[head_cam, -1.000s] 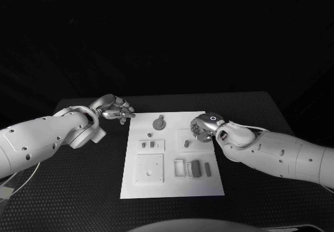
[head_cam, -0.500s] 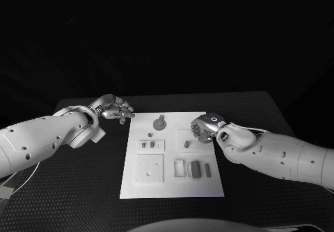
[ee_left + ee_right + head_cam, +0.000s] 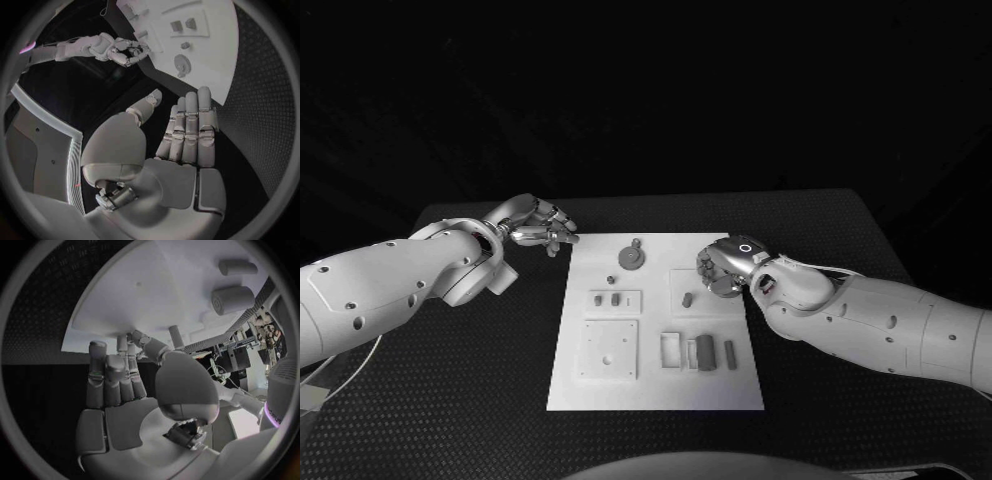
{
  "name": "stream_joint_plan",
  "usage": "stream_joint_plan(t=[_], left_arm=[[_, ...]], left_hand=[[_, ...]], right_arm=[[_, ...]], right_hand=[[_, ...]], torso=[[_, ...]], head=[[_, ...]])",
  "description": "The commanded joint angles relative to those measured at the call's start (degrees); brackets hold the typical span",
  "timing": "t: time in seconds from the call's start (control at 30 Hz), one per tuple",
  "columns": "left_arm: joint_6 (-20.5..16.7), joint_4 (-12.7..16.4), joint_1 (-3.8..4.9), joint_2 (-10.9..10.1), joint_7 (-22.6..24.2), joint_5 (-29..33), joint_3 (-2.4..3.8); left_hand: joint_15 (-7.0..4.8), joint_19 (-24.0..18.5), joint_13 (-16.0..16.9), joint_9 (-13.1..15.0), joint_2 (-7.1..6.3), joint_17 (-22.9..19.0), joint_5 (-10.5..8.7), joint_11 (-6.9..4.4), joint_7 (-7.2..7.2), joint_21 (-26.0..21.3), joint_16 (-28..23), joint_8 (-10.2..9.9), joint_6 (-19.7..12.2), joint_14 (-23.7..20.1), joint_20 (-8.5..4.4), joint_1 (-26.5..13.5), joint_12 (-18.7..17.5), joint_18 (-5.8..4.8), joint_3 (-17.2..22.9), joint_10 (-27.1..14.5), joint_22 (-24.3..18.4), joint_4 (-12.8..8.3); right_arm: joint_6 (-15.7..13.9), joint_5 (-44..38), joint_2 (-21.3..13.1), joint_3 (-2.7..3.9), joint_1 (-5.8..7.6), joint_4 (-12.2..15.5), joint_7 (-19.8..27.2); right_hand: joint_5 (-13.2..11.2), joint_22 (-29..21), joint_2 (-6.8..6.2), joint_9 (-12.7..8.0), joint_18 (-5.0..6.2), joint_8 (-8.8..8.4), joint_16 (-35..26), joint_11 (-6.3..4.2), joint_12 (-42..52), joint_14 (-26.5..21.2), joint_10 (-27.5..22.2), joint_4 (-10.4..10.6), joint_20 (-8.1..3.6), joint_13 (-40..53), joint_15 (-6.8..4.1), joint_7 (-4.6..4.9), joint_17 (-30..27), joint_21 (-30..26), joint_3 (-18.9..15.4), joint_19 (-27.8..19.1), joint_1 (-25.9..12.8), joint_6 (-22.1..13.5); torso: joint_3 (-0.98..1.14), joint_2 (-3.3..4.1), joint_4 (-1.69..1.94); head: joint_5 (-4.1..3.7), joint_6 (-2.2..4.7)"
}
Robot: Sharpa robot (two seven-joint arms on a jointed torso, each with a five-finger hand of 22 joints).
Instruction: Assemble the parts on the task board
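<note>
On the black table (image 3: 473,380) the white board (image 3: 658,385) lies mid-table with most grey parts (image 3: 705,349) loose, so assembly looks barely begun, left robot hand (image 3: 535,228) spread empty beside it, right robot hand (image 3: 721,266) curled, contents unclear.

The right hand (image 3: 721,268) has stayed in place over the task board (image 3: 658,395).

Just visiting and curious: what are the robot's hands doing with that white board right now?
Left hand open, off the task board's far left corner. Right hand curled, fingers over board's right edge, holding nothing. Grey parts lie on board. Nothing in the way.
</note>
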Motion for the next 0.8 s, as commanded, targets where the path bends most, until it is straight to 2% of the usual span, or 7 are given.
stream_joint_plan(t=[0.03,0.33,0.8], left_arm=[[0.67,0.05,0.04,0.03,0.26,0.38,0.03],[1.60,-0.03,0.04,0.13,-0.16,0.38,0.02],[1.26,-0.12,0.04,-0.01,-0.10,0.38,0.02]], left_hand=[[0.01,0.31,0.04,-0.10,0.07,0.08,0.10,0.07,0.36,-0.21,-0.29,0.07,-0.13,0.24,-0.13,-0.28,0.15,2.66,-0.38,-0.25,-0.09,-0.02],[0.01,0.30,0.01,-0.13,0.01,0.22,0.09,0.12,0.41,-0.29,-0.42,0.01,-0.27,0.23,-0.13,-0.32,0.09,2.63,-0.51,-0.38,-0.11,-0.07],[0.01,0.32,0.00,-0.13,0.00,0.35,0.09,0.14,0.43,-0.34,-0.52,0.01,-0.31,0.25,-0.15,-0.25,0.09,2.64,-0.58,-0.45,-0.13,-0.16]], right_arm=[[0.42,-0.66,-0.05,0.15,0.00,0.37,0.47],[1.95,2.46,-0.23,1.28,0.24,0.49,1.59],[1.83,1.49,-0.73,1.48,0.86,1.27,1.36]], right_hand=[[0.30,1.10,-0.07,0.08,2.74,0.17,-0.25,-0.89,0.08,0.08,3.39,-0.17,-0.53,0.07,-0.50,0.09,0.08,0.27,0.23,0.07,0.36,0.44],[0.31,1.08,0.02,0.08,2.74,0.14,-0.29,-0.90,0.03,0.09,3.43,-0.13,-0.52,0.08,-0.52,0.10,0.09,0.25,0.25,0.07,0.30,0.45],[0.31,1.07,0.06,0.08,2.74,0.12,-0.34,-0.92,-0.03,0.10,3.48,-0.18,-0.54,0.09,-0.54,0.08,0.11,0.24,0.29,0.07,0.32,0.49]], torso=[[0.02,0.03,0.02],[0.00,0.02,0.02],[0.01,0.02,0.01]], head=[[0.00,-0.04],[0.02,-0.05],[0.01,0.08]])
